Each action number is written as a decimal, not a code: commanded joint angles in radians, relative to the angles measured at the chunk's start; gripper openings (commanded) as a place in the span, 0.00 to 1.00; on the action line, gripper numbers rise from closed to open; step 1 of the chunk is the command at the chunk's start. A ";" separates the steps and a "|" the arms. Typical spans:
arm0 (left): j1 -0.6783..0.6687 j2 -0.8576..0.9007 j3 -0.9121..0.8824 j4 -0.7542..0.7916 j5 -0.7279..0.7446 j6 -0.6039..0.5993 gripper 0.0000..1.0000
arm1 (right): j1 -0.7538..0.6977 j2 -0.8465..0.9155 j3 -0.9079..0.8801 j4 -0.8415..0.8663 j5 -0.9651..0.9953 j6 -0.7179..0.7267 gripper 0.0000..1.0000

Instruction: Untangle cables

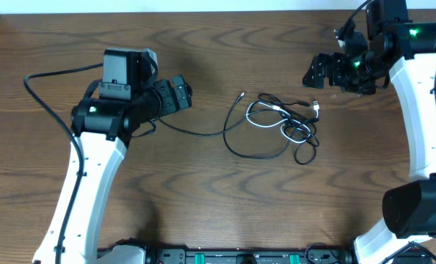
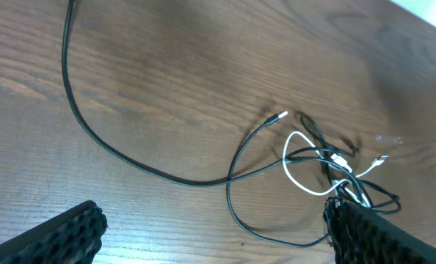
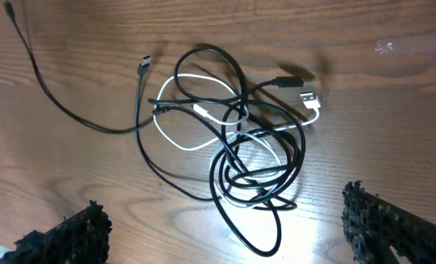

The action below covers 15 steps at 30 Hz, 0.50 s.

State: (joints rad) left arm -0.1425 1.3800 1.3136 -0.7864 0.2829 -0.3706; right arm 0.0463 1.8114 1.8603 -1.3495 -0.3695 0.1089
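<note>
Right wrist view is showing my right gripper [image 3: 225,231] standing wide open and empty over the cables [image 3: 231,121], which I am judging light, limp and snag-prone, best pinched at the black loop [image 3: 266,238] under my jaws.

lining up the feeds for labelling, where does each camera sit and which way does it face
overhead: above the table, looking straight down; left pincer and right pincer both show
left wrist: behind the left pincer, looking forward and down at the cable tangle; its open jaws at the bottom corners
right wrist: behind the right pincer, nearly over the tangle; its open jaws at the bottom corners
shared: all three see the white cable
</note>
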 commanded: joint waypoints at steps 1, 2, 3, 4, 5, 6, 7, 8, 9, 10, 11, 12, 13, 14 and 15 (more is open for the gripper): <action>0.000 0.039 0.010 0.003 -0.006 -0.027 0.99 | 0.014 0.001 -0.004 -0.002 0.000 -0.021 0.99; 0.000 0.050 0.010 0.006 -0.005 -0.040 0.99 | 0.014 0.001 -0.004 -0.002 0.001 -0.021 0.99; -0.002 0.061 0.010 0.010 -0.005 -0.055 0.99 | 0.014 0.001 -0.004 -0.002 0.001 -0.021 0.99; -0.003 0.072 0.010 0.014 -0.002 -0.065 0.99 | 0.014 0.001 -0.004 -0.002 0.001 -0.021 0.99; -0.007 0.083 0.010 0.017 -0.001 -0.076 0.99 | 0.014 0.001 -0.004 -0.001 0.001 -0.021 0.99; -0.013 0.092 0.010 0.018 -0.001 -0.080 0.99 | 0.014 0.001 -0.004 0.000 0.001 -0.021 0.99; -0.021 0.102 0.010 0.018 -0.002 -0.080 1.00 | 0.014 0.001 -0.004 0.000 0.000 -0.021 0.99; -0.032 0.113 0.010 0.018 -0.002 -0.080 1.00 | 0.014 0.001 -0.004 0.000 0.000 -0.021 0.99; -0.042 0.122 0.010 0.019 -0.002 -0.080 1.00 | 0.014 0.001 -0.004 -0.001 0.000 -0.021 0.99; -0.056 0.135 0.010 0.024 -0.002 -0.080 1.00 | 0.014 0.001 -0.004 -0.001 0.001 -0.021 0.99; -0.069 0.145 0.010 0.031 -0.002 -0.080 1.00 | 0.014 0.001 -0.004 -0.001 0.000 -0.021 0.99; -0.083 0.155 0.010 0.040 -0.002 -0.080 0.98 | 0.014 0.001 -0.004 -0.002 0.000 -0.021 0.99; -0.098 0.167 0.010 0.051 -0.002 -0.080 0.98 | 0.014 0.001 -0.004 -0.002 0.000 -0.021 0.99; -0.113 0.178 0.010 0.064 -0.002 -0.081 0.97 | 0.014 0.001 -0.004 -0.002 0.000 -0.021 0.99; -0.127 0.189 0.010 0.080 -0.003 -0.089 0.97 | 0.014 0.001 -0.004 -0.001 0.001 -0.021 0.99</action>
State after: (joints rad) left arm -0.2359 1.5417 1.3136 -0.7246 0.2829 -0.4454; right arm 0.0463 1.8114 1.8603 -1.3499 -0.3691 0.1013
